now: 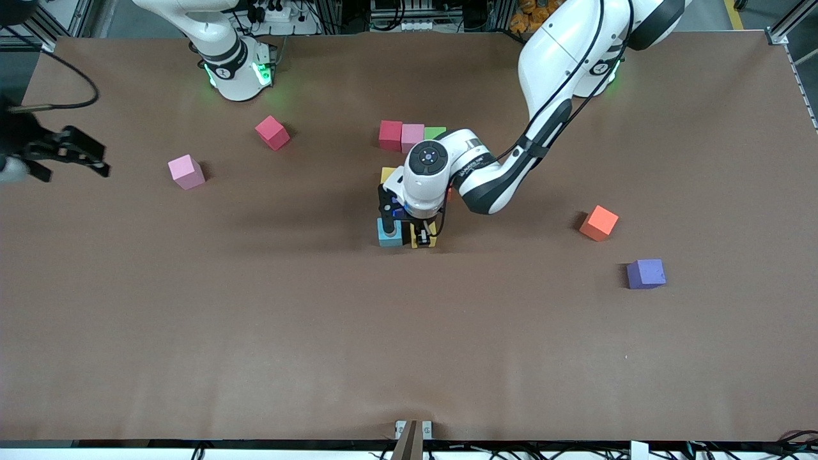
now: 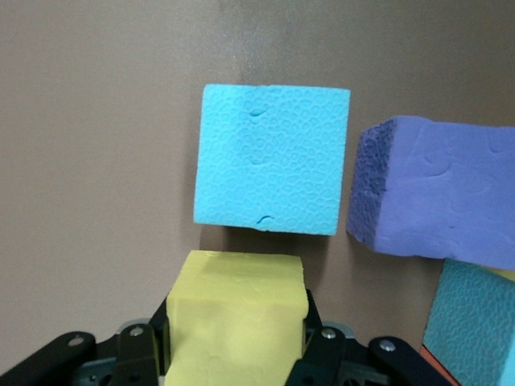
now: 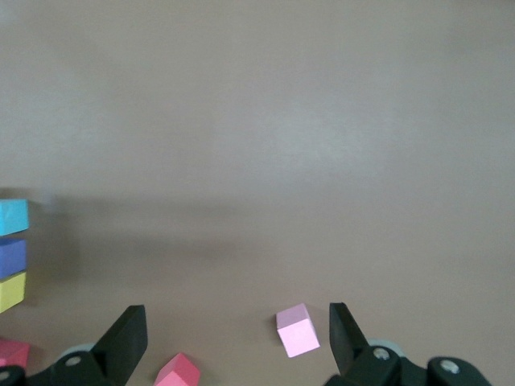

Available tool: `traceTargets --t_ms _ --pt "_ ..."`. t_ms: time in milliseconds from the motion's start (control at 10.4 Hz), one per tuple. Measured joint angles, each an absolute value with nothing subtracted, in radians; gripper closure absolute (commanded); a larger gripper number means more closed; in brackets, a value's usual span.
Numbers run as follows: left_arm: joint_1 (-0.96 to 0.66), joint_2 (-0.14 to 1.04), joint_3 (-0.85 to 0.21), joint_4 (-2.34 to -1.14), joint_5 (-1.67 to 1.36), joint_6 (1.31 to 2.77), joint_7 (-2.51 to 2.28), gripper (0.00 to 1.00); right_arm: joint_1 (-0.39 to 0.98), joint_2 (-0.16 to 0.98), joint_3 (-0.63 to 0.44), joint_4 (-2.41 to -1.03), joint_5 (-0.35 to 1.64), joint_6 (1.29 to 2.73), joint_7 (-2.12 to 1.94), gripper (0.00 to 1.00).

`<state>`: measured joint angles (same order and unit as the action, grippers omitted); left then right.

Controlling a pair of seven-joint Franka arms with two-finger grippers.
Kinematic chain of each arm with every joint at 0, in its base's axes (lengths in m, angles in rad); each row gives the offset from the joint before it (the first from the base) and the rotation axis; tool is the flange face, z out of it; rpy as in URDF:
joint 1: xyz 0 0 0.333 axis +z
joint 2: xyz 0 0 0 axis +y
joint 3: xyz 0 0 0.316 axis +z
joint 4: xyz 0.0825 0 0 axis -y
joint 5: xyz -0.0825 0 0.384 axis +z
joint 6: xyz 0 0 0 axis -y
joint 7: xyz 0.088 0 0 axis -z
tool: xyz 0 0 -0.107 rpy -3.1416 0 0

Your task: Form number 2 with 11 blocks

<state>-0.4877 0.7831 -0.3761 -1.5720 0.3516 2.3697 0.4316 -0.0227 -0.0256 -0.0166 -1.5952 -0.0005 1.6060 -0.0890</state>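
Observation:
My left gripper (image 1: 423, 237) is shut on a yellow block (image 2: 237, 310), low over the table right beside a light blue block (image 1: 390, 233). The left wrist view shows that light blue block (image 2: 272, 157) with a purple block (image 2: 438, 193) next to it, and a second light blue block (image 2: 475, 322). Farther from the front camera, a red (image 1: 390, 134), a pink (image 1: 413, 136) and a green block (image 1: 435, 132) form a row, with another yellow block (image 1: 387, 174) nearer. The arm hides the blocks between. My right gripper (image 1: 99, 160) waits open and empty at the right arm's end.
Loose blocks lie about. A red one (image 1: 273, 132) and a pink one (image 1: 186, 172) sit toward the right arm's end. An orange one (image 1: 599, 223) and a purple one (image 1: 645, 273) sit toward the left arm's end. The right wrist view shows the pink block (image 3: 298, 330) below its fingers.

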Motion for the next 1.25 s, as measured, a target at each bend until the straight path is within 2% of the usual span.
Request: traceTargets --t_ms 289,1060,1253 --pt "-0.503 0.792 -0.376 -1.563 0.352 2.370 0.432 0.49 -0.028 0.000 -0.091 -1.595 0.000 1.633 -0.098 0.00" --pt "-0.515 0.805 -0.376 -1.545 0.352 2.370 0.433 0.49 -0.023 0.044 -0.086 -1.595 -0.005 1.691 -0.101 0.00" --pt "-0.516 0.812 -0.376 -1.537 0.352 2.370 0.435 0.45 -0.018 0.052 -0.082 -1.595 -0.017 1.691 -0.128 0.00"
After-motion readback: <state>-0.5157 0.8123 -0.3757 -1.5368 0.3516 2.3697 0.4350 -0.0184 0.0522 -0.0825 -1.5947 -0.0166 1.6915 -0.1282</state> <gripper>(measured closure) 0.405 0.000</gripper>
